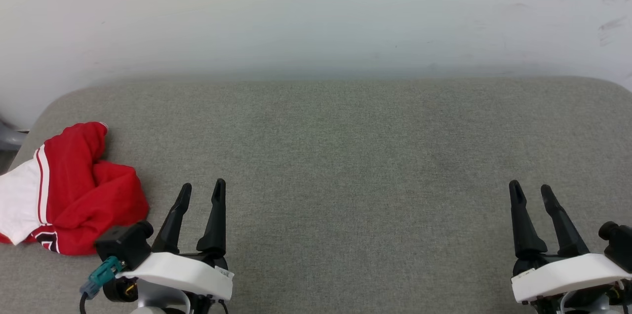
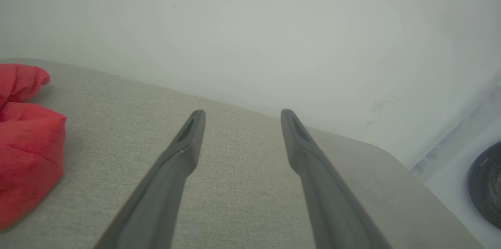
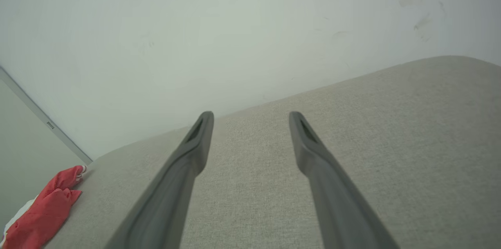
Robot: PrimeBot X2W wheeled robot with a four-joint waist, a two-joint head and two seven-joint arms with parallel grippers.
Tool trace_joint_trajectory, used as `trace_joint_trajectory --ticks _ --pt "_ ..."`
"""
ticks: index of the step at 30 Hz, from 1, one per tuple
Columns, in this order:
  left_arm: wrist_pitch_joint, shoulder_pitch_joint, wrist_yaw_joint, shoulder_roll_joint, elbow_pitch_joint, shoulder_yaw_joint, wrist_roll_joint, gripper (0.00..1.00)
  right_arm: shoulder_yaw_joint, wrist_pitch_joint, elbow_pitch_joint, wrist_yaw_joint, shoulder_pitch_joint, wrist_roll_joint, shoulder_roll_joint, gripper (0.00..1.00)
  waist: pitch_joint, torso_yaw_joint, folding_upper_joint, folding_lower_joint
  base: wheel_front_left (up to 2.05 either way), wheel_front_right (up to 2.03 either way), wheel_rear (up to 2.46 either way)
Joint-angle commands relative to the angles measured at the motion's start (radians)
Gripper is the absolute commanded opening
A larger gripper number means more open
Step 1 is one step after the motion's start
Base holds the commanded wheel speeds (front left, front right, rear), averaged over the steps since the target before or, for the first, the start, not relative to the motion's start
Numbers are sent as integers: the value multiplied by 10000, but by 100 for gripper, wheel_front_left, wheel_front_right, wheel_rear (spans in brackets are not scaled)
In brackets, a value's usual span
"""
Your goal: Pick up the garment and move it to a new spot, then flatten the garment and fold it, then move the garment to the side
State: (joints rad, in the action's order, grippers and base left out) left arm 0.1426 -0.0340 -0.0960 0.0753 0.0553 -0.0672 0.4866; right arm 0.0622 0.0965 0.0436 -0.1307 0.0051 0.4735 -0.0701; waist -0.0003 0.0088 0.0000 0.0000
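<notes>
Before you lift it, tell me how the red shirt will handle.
The shirt lies crumpled in soft folds, so it will probably hang limp and unfurl when lifted. It looks like thin cloth, likely light. On the woven cushion it would probably bunch rather than slide if pushed.

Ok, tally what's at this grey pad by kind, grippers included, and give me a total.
Clothing: 1, the garment, red and white, crumpled at the pad's left end.
Grippers: 2, the left gripper and the right gripper, both open and holding nothing.
Total: 3
</notes>
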Motion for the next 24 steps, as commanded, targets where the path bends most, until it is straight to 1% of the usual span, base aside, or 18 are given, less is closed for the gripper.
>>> trace_joint_trajectory --ticks 1,4,14,24 --pt "97 5 89 91 -99 -99 -321 100 24 -7 -182 0 33 -364 14 100 -1 1 0 0 0 0 0" --pt "168 -2 204 188 -59 -242 -677 100 47 -39 -286 0 49 -825 39 100 -2 5 0 0 0 0 0" --pt "399 -17 488 423 170 -623 -1528 100 130 -110 -488 0 142 -1828 119 100 -12 31 0 0 0 0 0" --pt "621 -29 495 456 315 -735 -2141 100 190 -3 -596 1 254 -2546 177 100 -24 66 0 0 0 0 0"
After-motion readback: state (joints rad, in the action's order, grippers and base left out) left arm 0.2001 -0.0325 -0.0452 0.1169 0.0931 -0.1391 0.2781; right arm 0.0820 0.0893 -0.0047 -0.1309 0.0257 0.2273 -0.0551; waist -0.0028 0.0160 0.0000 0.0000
